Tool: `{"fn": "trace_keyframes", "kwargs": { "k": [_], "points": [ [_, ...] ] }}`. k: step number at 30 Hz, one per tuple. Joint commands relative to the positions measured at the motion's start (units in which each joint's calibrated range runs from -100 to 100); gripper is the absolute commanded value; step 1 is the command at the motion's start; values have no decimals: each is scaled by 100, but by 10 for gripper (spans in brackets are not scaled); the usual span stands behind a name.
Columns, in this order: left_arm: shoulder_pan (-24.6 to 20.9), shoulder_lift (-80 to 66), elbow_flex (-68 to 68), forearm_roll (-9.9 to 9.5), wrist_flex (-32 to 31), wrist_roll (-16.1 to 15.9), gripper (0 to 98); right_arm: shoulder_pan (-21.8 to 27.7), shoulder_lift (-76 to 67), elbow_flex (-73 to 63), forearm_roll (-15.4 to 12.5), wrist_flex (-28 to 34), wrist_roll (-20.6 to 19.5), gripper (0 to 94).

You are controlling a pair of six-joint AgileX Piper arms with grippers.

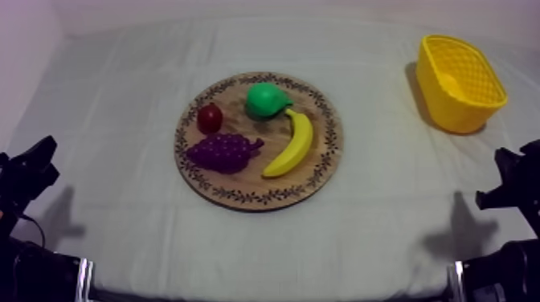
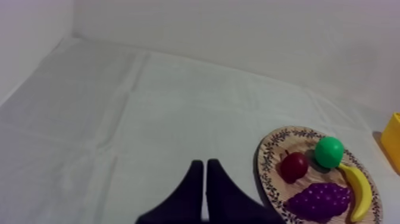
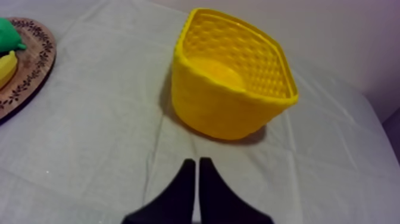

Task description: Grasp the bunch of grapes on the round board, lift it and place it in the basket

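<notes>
A purple bunch of grapes (image 1: 223, 151) (image 2: 319, 200) lies on the front left of the round wooden board (image 1: 321, 165) (image 2: 269, 152) (image 3: 36, 74). The yellow basket (image 1: 460, 80) (image 3: 232, 77) stands empty at the far right of the table; its edge (image 2: 391, 140) shows beyond the board. My left gripper (image 1: 36, 165) (image 2: 205, 170) hovers above the table at the left, shut on nothing, well left of the board. My right gripper (image 1: 510, 181) (image 3: 197, 167) hovers above the table at the right, shut as a narrow wedge, just in front of the basket.
Also on the board are a small red fruit (image 1: 210, 117) (image 2: 293, 166), a green pear (image 1: 267, 99) (image 2: 329, 151) (image 3: 9, 34) and a banana (image 1: 293, 143) (image 2: 359, 192) (image 3: 6, 65). Grey-white cloth (image 1: 386, 217) lies between board and basket.
</notes>
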Motion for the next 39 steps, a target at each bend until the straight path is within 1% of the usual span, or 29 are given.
{"fn": "trace_keyframes", "kwargs": {
  "k": [1, 5, 12, 15, 20, 24, 29, 35, 39],
  "points": [
    [-1, 0, -4, -4, -3, 0, 1, 0, 0, 0, 2, 1, -1, 6],
    [-1, 0, -4, -4, -3, 0, 1, -5, 0, 0, 2, 1, 5, 6],
    [-1, 0, -4, -4, -3, 0, 1, -7, 0, -11, 7, -3, -296, 6],
    [-1, 0, -4, -4, -3, 0, 1, -14, 0, -31, 28, -8, -275, 6],
    [-1, 0, -4, -4, -3, 0, 1, -123, 53, -145, 142, 62, -110, 5],
    [-1, 0, -4, -4, -3, 0, 1, -297, 398, -462, 271, 14, -65, 5],
    [-1, 0, -4, -4, -3, 0, 1, -629, 1190, -1231, 497, 18, -82, 5],
    [-1, 0, -4, -4, -3, 0, 1, -1096, 2263, -2367, 723, 316, -96, 5],
    [-1, 0, -4, -4, -3, 0, 1, -1391, 2998, -3215, 755, 672, -20, 5]
  ]
}}
